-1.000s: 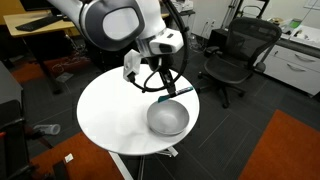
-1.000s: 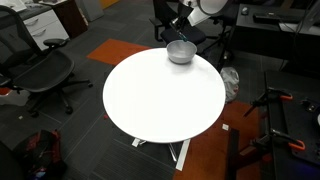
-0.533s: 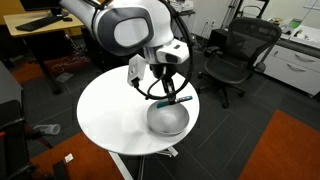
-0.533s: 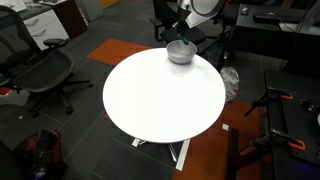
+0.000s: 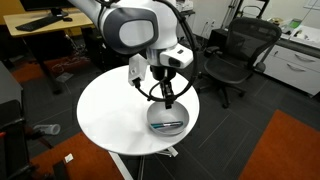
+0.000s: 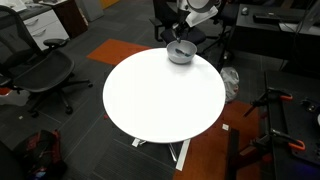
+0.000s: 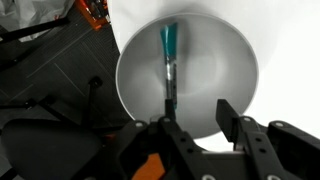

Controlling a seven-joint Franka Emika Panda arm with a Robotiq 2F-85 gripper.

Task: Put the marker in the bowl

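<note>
**Marker lies in the bowl, gripper spread and empty above it**

In the wrist view the marker [image 7: 168,62] lies inside the bowl [image 7: 240,60], running from near the far rim down across the bottom. Its teal part is at the far end and its dark end points toward the camera. The gripper [image 7: 196,112] hangs over the near side of the bowl. Its two fingers [image 7: 228,115] stand apart with nothing between them and hide part of the near rim. The gripper body is cut off at the lower edge of the picture.

In an exterior view the gripper [image 5: 168,99] hovers just above the bowl [image 5: 157,121], which sits near the edge of the round white table [image 5: 110,110]. The marker [image 5: 171,125] shows only as a thin bluish streak inside. In an exterior view the bowl [image 6: 181,55] is small at the far edge of the table [image 6: 160,100]. The gripper [image 6: 184,41] is hard to make out there, and the marker can just be seen inside the bowl.
</note>
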